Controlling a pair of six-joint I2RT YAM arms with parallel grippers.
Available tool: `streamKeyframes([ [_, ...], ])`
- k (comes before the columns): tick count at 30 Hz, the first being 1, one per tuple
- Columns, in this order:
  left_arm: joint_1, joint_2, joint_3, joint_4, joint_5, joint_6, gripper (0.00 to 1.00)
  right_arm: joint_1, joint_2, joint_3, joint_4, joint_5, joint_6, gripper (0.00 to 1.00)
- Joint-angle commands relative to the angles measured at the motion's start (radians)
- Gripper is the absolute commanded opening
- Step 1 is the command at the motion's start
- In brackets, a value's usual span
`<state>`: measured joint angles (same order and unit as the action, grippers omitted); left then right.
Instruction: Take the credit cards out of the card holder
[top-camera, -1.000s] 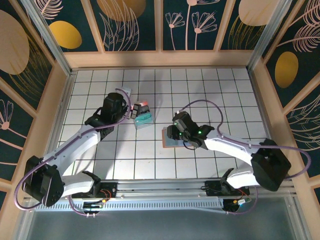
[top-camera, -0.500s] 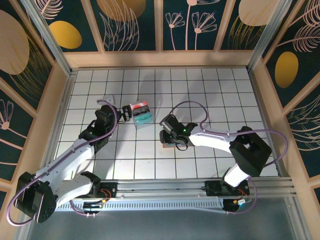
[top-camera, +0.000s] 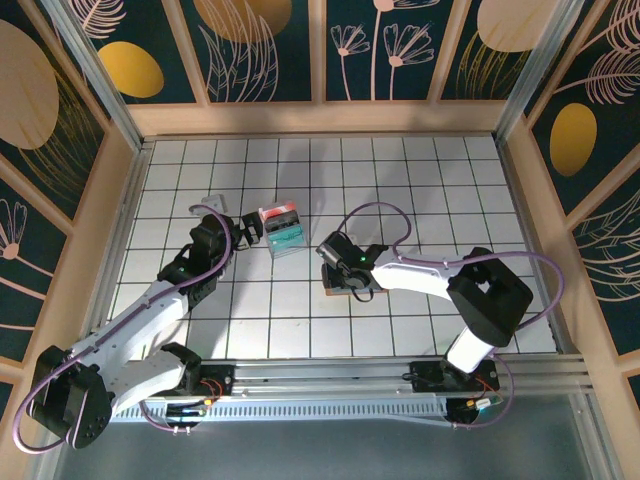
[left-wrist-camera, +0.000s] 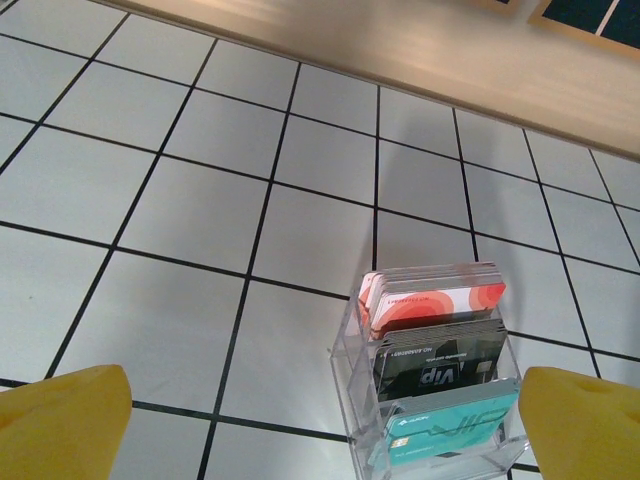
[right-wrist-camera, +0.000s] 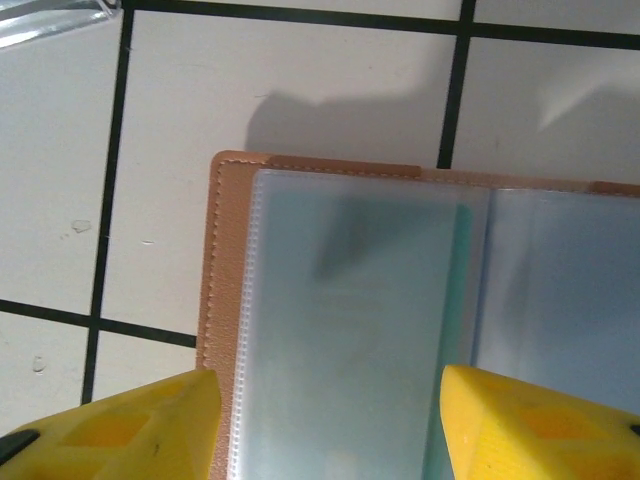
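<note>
the card holder (right-wrist-camera: 350, 300) runs off the bottom and right edges of the right wrist view, and from above the right arm covers all but a tan corner of it. nothing can be read through its cloudy sleeves, only a thin teal strip near the fold. it lies open directly under the right gripper (right-wrist-camera: 325, 425), whose yellow fingers (right-wrist-camera: 110, 425) stand apart with nothing clamped; whether the tips touch the plastic i cannot tell. the sleeves are clear plastic with ribbed edges. the border is orange-tan, stitched, with a rounded corner.

the left gripper (left-wrist-camera: 320, 425) is spread wide and empty. a clear box (left-wrist-camera: 430, 385) of upright red-and-white, black and teal cards sits just ahead of it, toward its right finger, its base cut off. a small pale part of the arm juts out on that gripper's left side.

the floor (top-camera: 400, 180) is glossy white tile with black lines, inside wood-framed dark walls (top-camera: 260, 50) painted with leaves.
</note>
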<state>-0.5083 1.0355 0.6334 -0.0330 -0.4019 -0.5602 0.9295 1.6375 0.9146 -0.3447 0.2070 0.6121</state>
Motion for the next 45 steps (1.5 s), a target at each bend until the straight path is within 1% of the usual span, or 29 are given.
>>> streamKeyframes([
  [1, 0.008, -0.02, -0.023, 0.014, -0.018, -0.039, 0.99, 0.005, -0.009, 0.019, -0.039, 0.054, 0.026, 0.61],
  [8, 0.008, -0.009, -0.028, 0.026, -0.043, -0.05, 0.99, 0.017, 0.018, 0.015, -0.033, 0.057, 0.034, 0.61],
  [20, 0.008, -0.012, -0.04, 0.025, -0.039, -0.052, 0.99, 0.029, 0.036, -0.011, -0.017, 0.066, 0.052, 0.59],
  [29, 0.009, -0.009, -0.041, 0.029, -0.048, -0.05, 0.99, 0.047, 0.044, 0.001, -0.023, 0.065, 0.041, 0.62],
  [35, 0.008, -0.003, -0.04, 0.03, -0.05, -0.044, 0.99, 0.046, 0.058, -0.007, -0.02, 0.064, 0.043, 0.61],
  [40, 0.008, -0.002, -0.04, 0.028, -0.048, -0.043, 0.99, 0.046, 0.071, -0.016, -0.017, 0.071, 0.046, 0.55],
  [43, 0.008, 0.0, -0.038, 0.028, -0.048, -0.041, 0.99, 0.046, 0.069, -0.019, -0.018, 0.077, 0.047, 0.5],
  [45, 0.009, 0.002, -0.037, 0.028, -0.049, -0.038, 0.99, 0.047, 0.064, -0.017, -0.019, 0.078, 0.046, 0.44],
])
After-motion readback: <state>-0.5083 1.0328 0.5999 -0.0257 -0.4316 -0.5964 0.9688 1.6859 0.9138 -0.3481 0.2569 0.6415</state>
